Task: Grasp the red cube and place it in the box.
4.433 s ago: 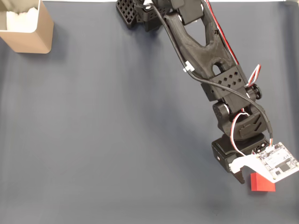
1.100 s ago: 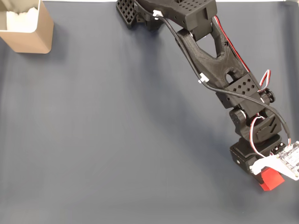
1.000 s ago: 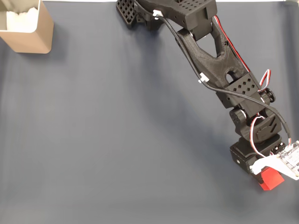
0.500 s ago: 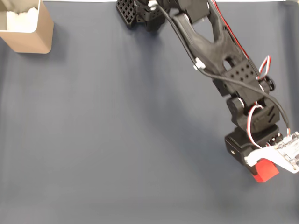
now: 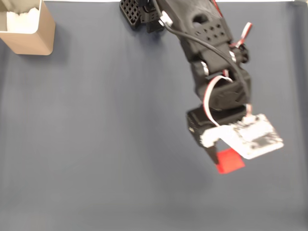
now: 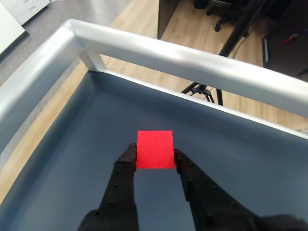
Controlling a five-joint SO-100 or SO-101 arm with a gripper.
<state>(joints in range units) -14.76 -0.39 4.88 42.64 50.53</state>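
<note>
The red cube is held between the black fingers of my gripper, lifted above the dark blue mat. In the fixed view the gripper sits right of centre, partly under the white wrist board, and the picture is motion-blurred. The box, tan cardboard with white padding inside, stands at the mat's top left corner, far from the gripper.
The arm's black base is at the top centre of the fixed view. A silver rail borders the mat's edge and corner in the wrist view, with wooden floor and a tripod beyond. The mat lies open between gripper and box.
The gripper closed on the red cube at the lower right, lifted it, and has swung it up and to the left in the fixed view.
</note>
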